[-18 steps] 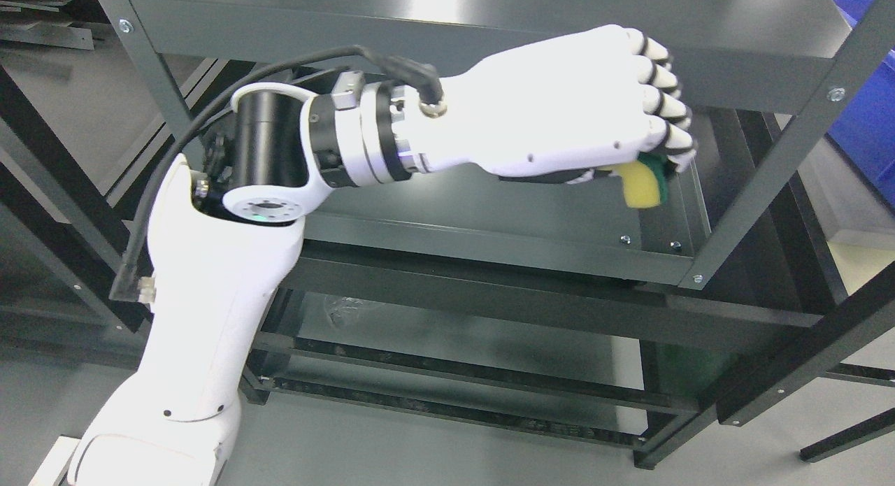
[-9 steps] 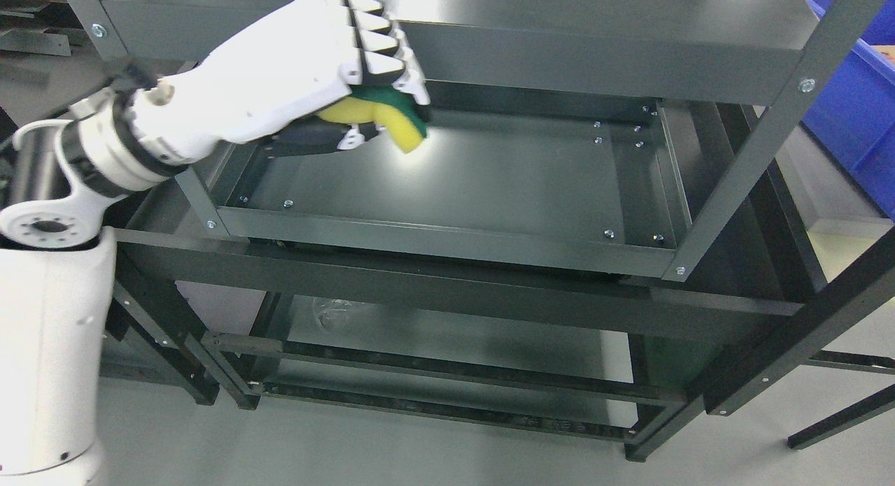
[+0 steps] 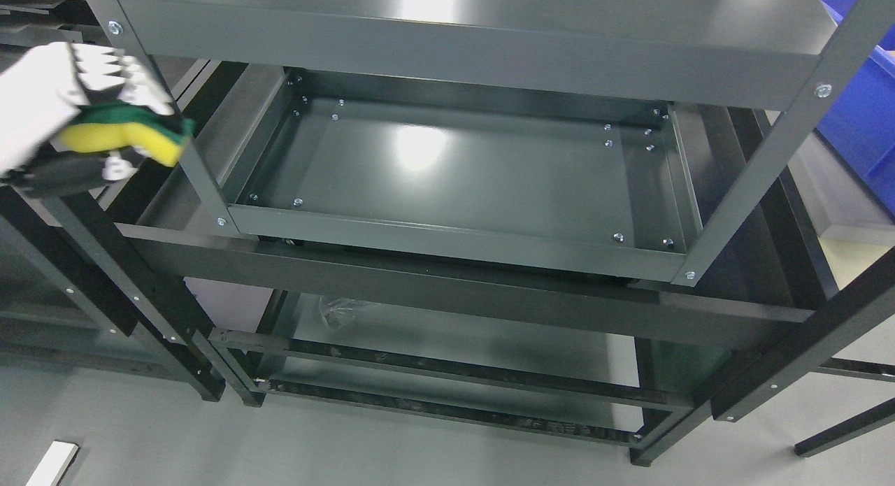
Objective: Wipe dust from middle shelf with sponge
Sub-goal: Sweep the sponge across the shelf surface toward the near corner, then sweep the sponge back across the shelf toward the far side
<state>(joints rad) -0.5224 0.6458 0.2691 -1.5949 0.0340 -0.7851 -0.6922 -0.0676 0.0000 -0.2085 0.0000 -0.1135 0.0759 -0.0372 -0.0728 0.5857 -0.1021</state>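
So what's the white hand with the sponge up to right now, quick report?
Left hand shut on sponge, at the picture's left edge, outside the rack. Right hand not in view. Middle shelf bare; corner post stands between sponge and shelf.

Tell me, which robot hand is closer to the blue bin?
Left, the only hand showing. The left hand is at the far left edge, gripping the sponge; the blue bin is across at the far right. The right hand isn't in view.

Sponge (image 3: pixel 133 135) apparently left of middle shelf (image 3: pixel 461 164)
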